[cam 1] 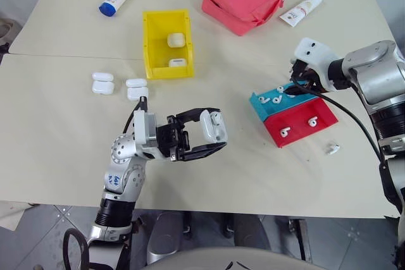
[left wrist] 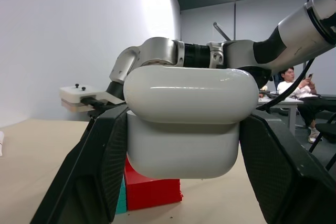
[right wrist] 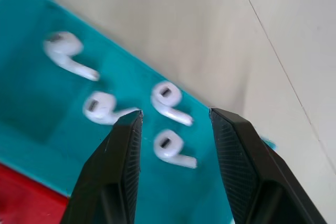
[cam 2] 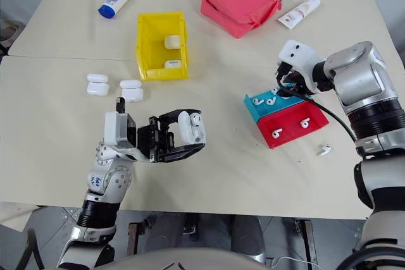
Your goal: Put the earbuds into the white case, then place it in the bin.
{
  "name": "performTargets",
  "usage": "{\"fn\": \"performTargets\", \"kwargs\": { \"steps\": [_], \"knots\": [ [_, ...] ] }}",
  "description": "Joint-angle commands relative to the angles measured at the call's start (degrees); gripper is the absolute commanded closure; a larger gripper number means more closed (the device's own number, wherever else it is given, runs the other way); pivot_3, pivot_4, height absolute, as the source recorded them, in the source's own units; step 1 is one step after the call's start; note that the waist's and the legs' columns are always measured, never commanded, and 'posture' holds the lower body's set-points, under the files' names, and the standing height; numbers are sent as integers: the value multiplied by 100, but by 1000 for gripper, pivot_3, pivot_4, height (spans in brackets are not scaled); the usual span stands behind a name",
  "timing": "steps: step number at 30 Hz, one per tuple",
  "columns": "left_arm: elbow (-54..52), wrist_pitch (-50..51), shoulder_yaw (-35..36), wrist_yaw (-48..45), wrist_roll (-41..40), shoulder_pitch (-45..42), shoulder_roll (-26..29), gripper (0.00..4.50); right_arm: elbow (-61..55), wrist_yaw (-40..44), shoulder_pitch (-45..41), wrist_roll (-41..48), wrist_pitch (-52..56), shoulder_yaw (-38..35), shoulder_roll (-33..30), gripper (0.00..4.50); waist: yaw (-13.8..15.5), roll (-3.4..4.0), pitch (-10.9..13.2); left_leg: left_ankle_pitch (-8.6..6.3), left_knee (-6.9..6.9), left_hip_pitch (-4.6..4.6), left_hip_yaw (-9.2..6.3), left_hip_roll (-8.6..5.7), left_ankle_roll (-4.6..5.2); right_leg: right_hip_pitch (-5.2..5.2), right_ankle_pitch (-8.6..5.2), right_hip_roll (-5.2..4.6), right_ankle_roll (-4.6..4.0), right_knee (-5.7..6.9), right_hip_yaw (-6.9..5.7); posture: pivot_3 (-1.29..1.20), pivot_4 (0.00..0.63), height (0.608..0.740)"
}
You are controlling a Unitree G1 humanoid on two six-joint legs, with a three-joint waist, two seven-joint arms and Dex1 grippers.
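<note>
Above the beige desk (cam 1: 63, 131), the left claw (cam 1: 205, 134) clenched a small glossy white case (cam 1: 213, 126); the right claw (right wrist: 176, 124) hung released over tiny white earbuds (right wrist: 170, 149) lying in the teal plastic tray (cam 1: 261, 102).

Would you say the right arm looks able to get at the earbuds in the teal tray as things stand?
Probably yes. The right gripper hangs just over the teal tray, jaws apart, with an earbud lying loose between them and nothing covering it. Its neighbours lie close by, so a clean single pick may be fiddly.
</note>
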Motion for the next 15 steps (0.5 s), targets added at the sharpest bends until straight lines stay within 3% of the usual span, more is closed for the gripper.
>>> {"fn": "performTargets", "kwargs": {
  "steps": [1, 15],
  "knots": [
    [-223, -88, -66, 45, -5, 28, -6, 1692, 431, -156, -241, -198, 15, -209, 83, 2376, -8, 0, 0, 0, 0, 0, 1, 0, 0, 0, 0, 0, 0, 0, 1, 0, 150, 740],
    [-218, -60, -74, 96, -36, -9, 62, 1692, 1433, -523, -533, -455, -107, -426, 373, 2376, -15, 1, 0, 1, -3, 0, 6, 2, -1, -5, 0, 1, 0, 2, 4, 0, 150, 740]
  ]
}}
